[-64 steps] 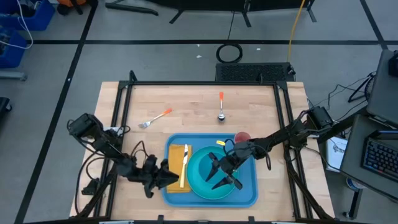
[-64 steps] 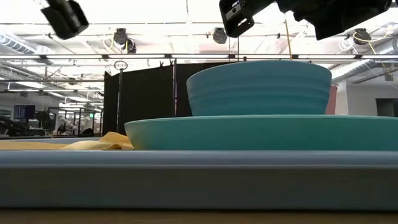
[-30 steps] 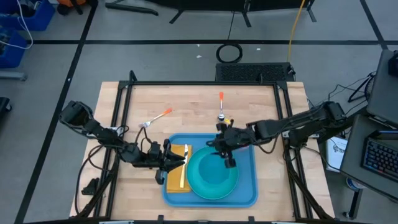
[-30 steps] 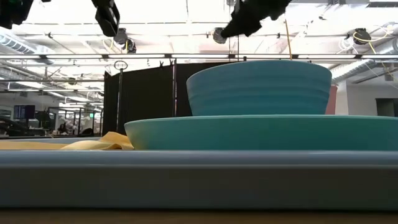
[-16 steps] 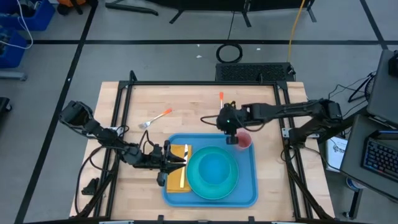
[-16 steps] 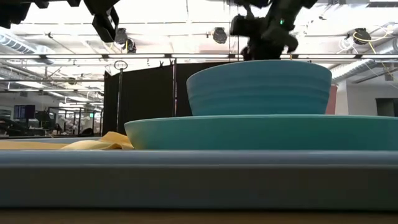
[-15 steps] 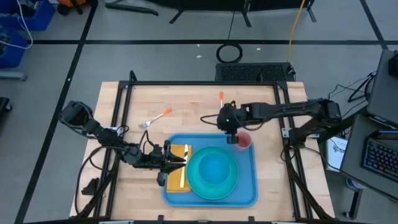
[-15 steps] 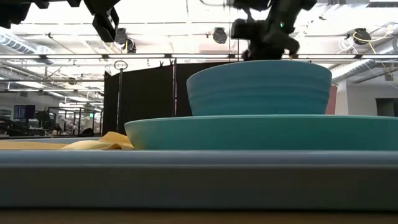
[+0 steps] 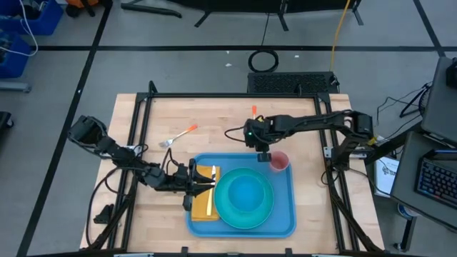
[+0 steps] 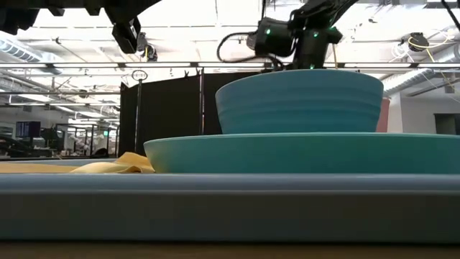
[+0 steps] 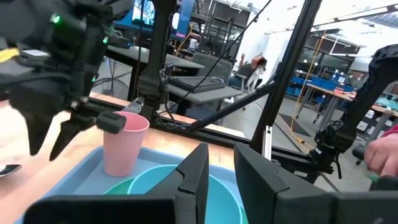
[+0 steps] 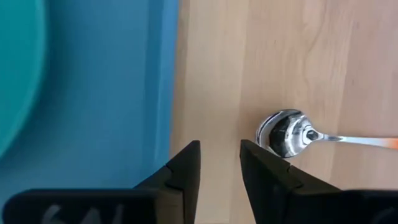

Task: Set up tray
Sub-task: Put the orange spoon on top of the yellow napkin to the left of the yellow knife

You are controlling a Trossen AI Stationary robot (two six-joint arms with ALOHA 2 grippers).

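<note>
So the tray [image 9: 285,214] is sitting at about 6 o'clock on the table [image 9: 214,114], and it's looking mostly set. A teal plate [image 9: 246,214] with a bowl [image 9: 244,194] on it is taking up the middle, a yellow napkin [image 9: 200,207] with a knife [image 9: 210,191] on top is lying along the 9 o'clock side, and a pink cup [image 9: 279,162] is standing in the corner around 1 o'clock. What's looking left, I'd say: the spoon [image 9: 254,123] and the fork [image 9: 178,135] are both still out on the bare wood, the spoon at roughly 12 o'clock from the tray and the fork off toward 10 o'clock.

The right gripper [image 9: 254,135] is reaching in from the 3 o'clock side, arm stretched low and long, hanging over the wood between the tray's far rim and the spoon. From its wrist camera, the fingers are standing a narrow gap apart with nothing between them, pointing down just beside the spoon's bowl. My guess is it's going for the spoon.

The left gripper [image 9: 191,187] is parked at the napkin edge, fingers a slim gap apart, and I'm seeing nothing pinched in there.
</note>
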